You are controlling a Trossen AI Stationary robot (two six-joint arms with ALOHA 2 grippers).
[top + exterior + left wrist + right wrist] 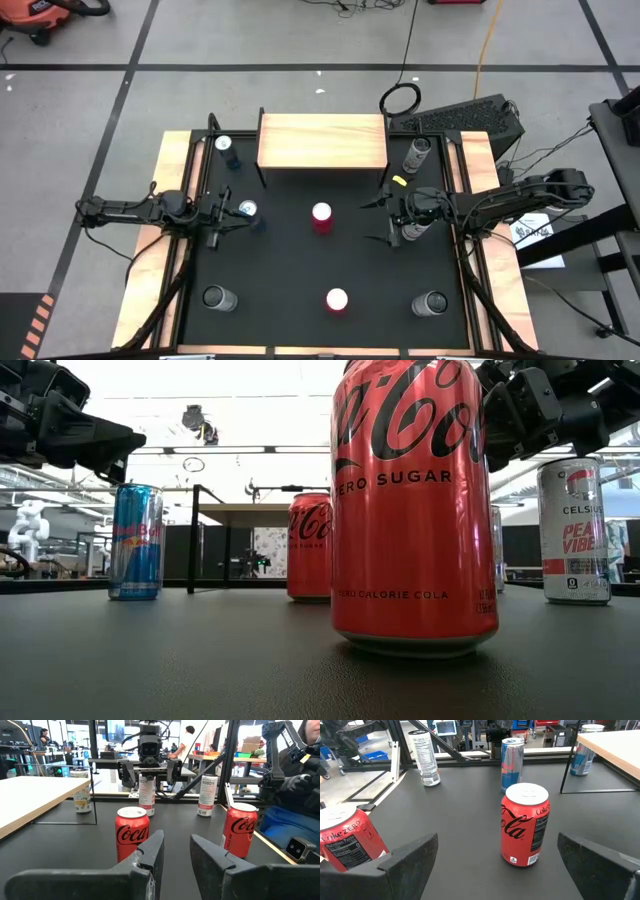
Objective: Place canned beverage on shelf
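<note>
While both arms hover low over the matte black table [300, 270], we note the glossy red cola can [322, 217] standing mid-table, between the grippers. Right gripper [385, 218] gapes wide, empty, facing that can from its right. Left gripper [228, 217] is narrowly parted, empty, beside a blue can [247, 210]. Only the high view shows the whole pale wooden shelf [322, 141], bare, far side.
</note>
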